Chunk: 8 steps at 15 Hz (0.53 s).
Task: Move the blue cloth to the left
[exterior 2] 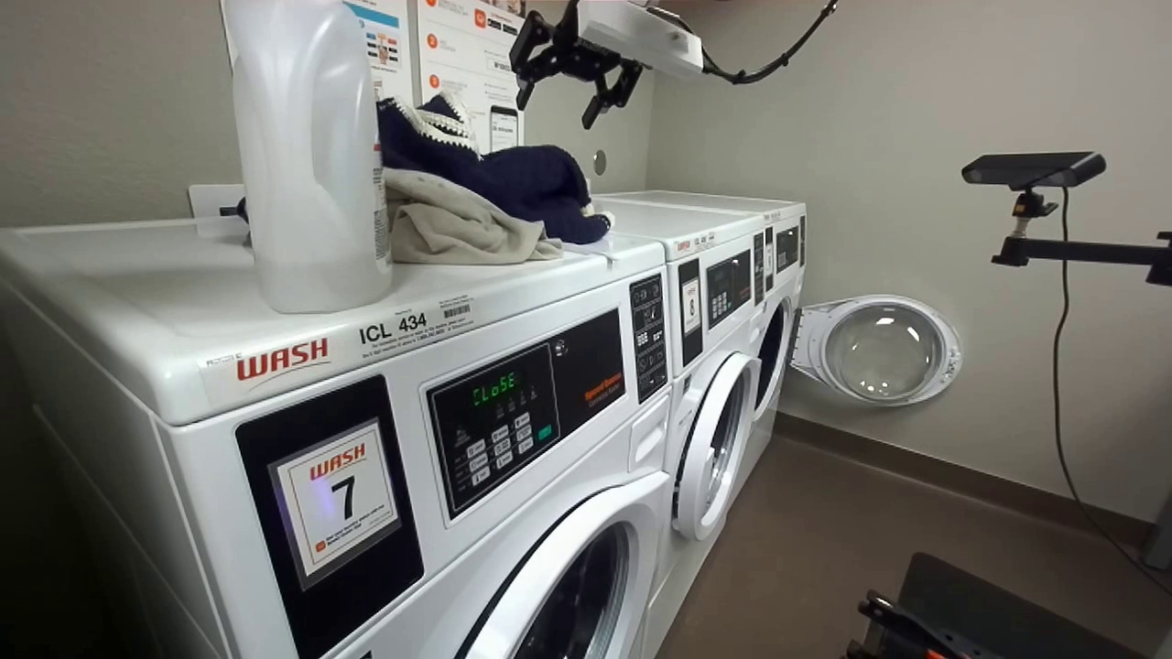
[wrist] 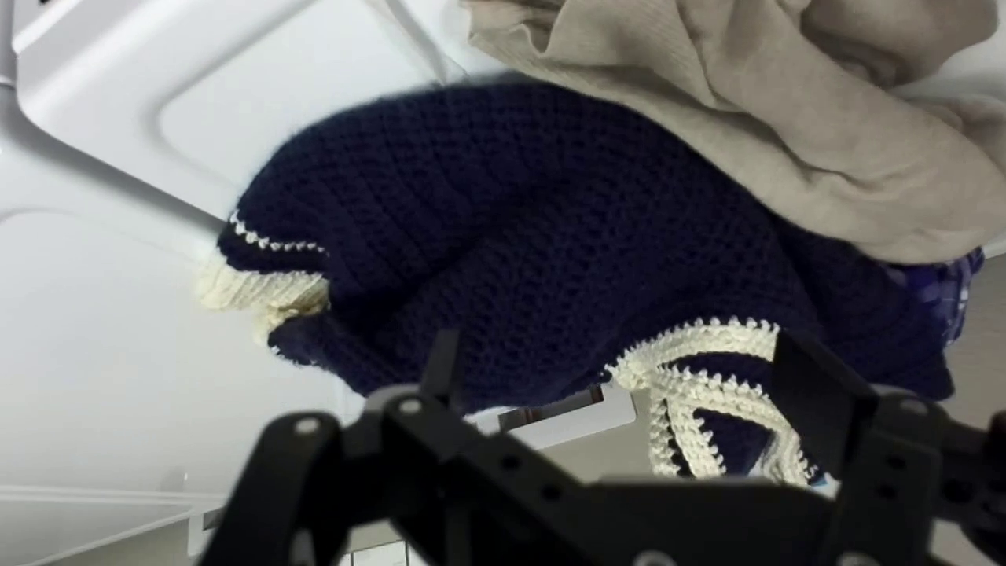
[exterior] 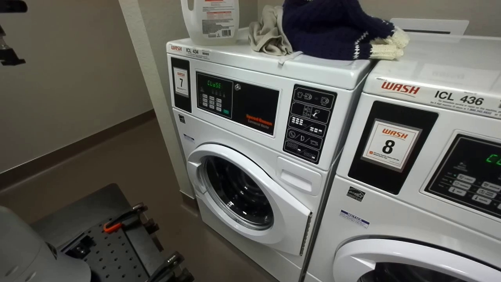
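The blue cloth is a dark navy knit piece with cream edging. It lies bunched on top of the white washer in both exterior views [exterior: 325, 35] [exterior 2: 522, 183]. It fills the middle of the wrist view [wrist: 534, 228]. A beige cloth [exterior: 270, 33] lies against it, also in an exterior view [exterior 2: 458, 224] and in the wrist view [wrist: 786, 118]. My gripper [exterior 2: 557, 112] is above the blue cloth, open and apart from it. In the wrist view my gripper [wrist: 617, 354] has its fingers wide apart with nothing between them. The right finger hides part of the cream edging.
A translucent detergent jug [exterior: 215, 23] stands near the end of washer 7, also in an exterior view [exterior 2: 311, 165]. Washer 8 [exterior: 450, 51] adjoins it. Posters [exterior 2: 467, 55] hang on the wall behind. A camera on a stand [exterior 2: 1035, 169] is across the room.
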{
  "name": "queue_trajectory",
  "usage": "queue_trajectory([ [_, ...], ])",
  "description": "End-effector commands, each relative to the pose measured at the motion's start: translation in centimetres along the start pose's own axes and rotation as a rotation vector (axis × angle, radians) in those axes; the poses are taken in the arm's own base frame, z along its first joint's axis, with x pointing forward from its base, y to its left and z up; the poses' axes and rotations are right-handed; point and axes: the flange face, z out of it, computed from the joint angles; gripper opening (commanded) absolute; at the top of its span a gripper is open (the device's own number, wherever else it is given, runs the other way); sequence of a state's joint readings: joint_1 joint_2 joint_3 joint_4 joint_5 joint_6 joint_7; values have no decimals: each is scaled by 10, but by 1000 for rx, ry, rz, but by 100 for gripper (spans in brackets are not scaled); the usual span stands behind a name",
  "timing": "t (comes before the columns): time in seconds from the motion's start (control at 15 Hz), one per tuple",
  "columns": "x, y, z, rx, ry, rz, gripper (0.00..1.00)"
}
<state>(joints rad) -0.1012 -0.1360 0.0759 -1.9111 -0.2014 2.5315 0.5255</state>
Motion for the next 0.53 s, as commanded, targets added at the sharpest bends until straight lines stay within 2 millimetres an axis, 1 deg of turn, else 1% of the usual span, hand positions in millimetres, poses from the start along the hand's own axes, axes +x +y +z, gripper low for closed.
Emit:
queue_trajectory([
  [0.0, 9, 10, 30, -8, 66, 35, 100],
  [0.33, 10, 28, 86, 20, 105, 107, 100],
  [0.47, 10, 32, 104, 22, 112, 130, 100],
])
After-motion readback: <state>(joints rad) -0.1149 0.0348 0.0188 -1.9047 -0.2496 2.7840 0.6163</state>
